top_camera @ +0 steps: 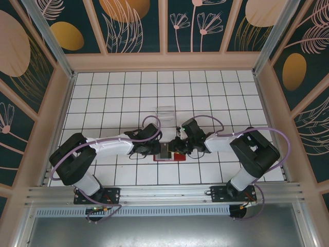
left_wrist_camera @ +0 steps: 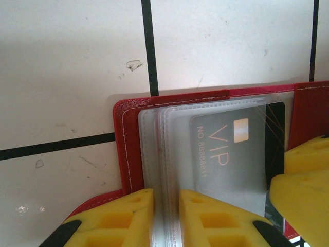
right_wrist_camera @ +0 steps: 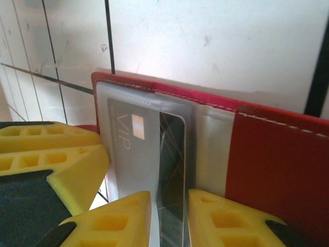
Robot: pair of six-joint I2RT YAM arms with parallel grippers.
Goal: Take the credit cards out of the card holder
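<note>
The red wallet (top_camera: 179, 156) lies open on the tabletop (top_camera: 205, 92), near middle. The left claw (left_wrist_camera: 166, 216) pinches its clear sleeves; the right claw (right_wrist_camera: 169, 216) straddles a card's dark edge (right_wrist_camera: 172, 154), grip unclear.

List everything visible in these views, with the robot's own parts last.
red folding card holder: one, red with clear sleeves, lying open on the table between the grippers
grey plastic VIP card: one, grey with a black edge band with gold lines, inside a clear sleeve
small clear plastic box: one, transparent, on the table beyond the grippers
white tiled table: one, white with black grid
left gripper: one, yellow fingers, pinching the clear sleeves
right gripper: one, yellow fingers, either side of the card's dark edge
left arm, right arm: two, white and black, reaching inward
</note>
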